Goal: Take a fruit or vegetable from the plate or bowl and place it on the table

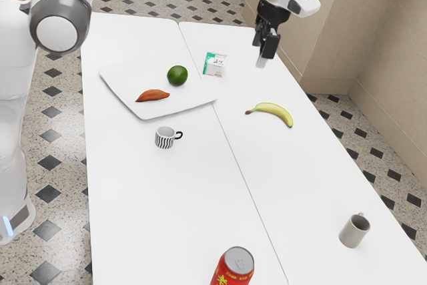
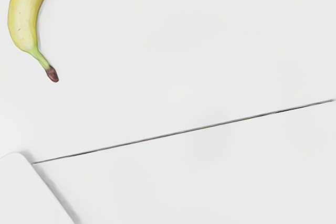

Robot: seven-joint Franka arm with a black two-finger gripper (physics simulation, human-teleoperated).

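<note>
My gripper (image 1: 265, 46) hangs high above the table's middle, near the banana. The white square plate (image 1: 133, 77) lies flat on the white table. On it rest a round dark green avocado (image 1: 177, 75) and an orange-brown sweet potato (image 1: 153, 95), a little apart. A yellow banana (image 1: 275, 111) lies directly on the table; the wrist view catches part of this banana (image 2: 24, 17), stem included, and a corner of the plate (image 2: 31, 195).
A green-and-white carton (image 1: 215, 64) stands beside the plate. A striped cup (image 1: 165, 137) is just off the plate's near side. Farther toward the camera are a grey mug (image 1: 354, 231) and a red can (image 1: 233, 269). A thin seam runs along the table (image 1: 167, 205).
</note>
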